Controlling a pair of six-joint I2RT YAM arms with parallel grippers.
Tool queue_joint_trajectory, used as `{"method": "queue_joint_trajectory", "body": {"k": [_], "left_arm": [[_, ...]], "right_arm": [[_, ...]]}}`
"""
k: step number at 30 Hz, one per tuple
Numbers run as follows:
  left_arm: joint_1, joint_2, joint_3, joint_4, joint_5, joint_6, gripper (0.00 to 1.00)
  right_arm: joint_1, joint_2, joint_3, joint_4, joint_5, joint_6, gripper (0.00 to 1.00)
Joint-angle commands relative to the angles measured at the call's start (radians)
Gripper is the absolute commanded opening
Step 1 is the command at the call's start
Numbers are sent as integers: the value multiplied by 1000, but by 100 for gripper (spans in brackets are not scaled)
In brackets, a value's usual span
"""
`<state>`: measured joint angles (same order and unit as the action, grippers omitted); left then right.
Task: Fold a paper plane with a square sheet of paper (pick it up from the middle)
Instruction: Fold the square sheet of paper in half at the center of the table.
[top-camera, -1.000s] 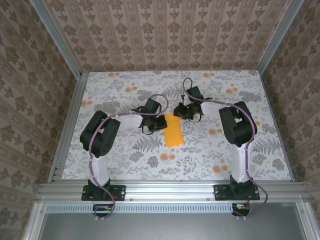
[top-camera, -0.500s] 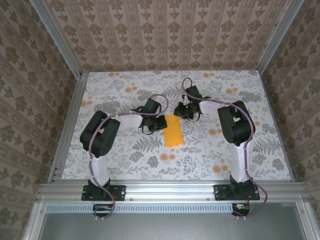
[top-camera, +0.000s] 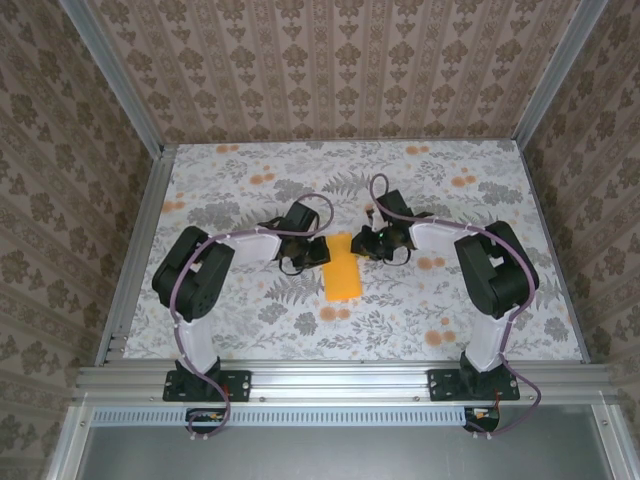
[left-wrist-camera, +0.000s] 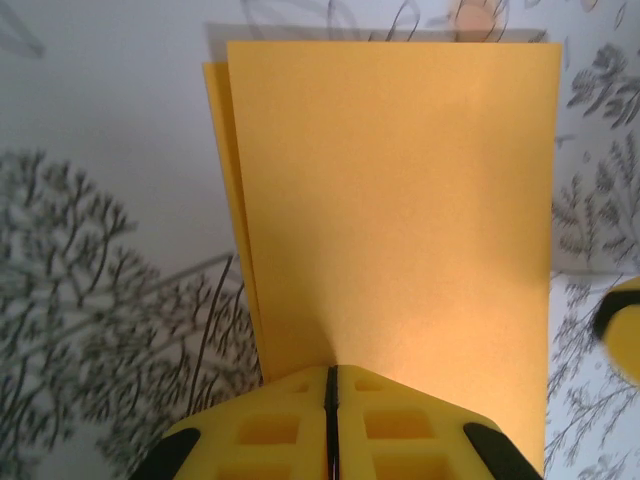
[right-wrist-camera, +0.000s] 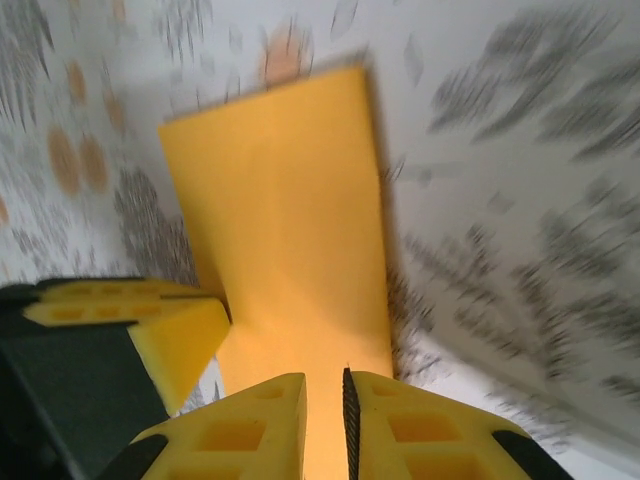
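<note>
Since the square sheet of paper (top-camera: 342, 278) lies on the floral table (top-camera: 250, 320) between the arms as a two-layer half-folded strip, I judge only the centre fold done. Nose and wing folds are left, no plane yet. Left gripper (left-wrist-camera: 331, 372): jaws shut tight on the strip's near edge. Right gripper (right-wrist-camera: 324, 380): jaws a crack apart over the other long edge, no confirmed hold.

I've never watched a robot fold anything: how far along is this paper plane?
First fold done: the sheet lies doubled into a rectangle. In hand: the closed left end effector sits on one edge, the right end effector, barely open, on another. To do: nose and wing folds.
</note>
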<state>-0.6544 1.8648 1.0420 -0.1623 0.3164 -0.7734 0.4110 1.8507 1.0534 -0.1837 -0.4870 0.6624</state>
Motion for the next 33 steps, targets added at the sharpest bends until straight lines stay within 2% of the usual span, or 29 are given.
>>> {"method": "queue_joint_trajectory", "body": {"k": [1, 9, 16, 26, 33], "left_arm": [[-8, -26, -62, -125, -20, 15, 10], [-8, -85, -105, -90, 3, -4, 10], [-2, -113, 4, -61, 44, 20, 13], [12, 1, 93, -7, 73, -4, 15], [12, 68, 134, -49, 60, 13, 13]], "right_arm": [[31, 12, -18, 36, -63, 5, 18], [57, 62, -18, 28, -72, -10, 14], [57, 91, -10, -32, -53, -92, 14], [57, 116, 11, -52, -83, -142, 14], [57, 124, 15, -47, -101, -156, 14]]}}
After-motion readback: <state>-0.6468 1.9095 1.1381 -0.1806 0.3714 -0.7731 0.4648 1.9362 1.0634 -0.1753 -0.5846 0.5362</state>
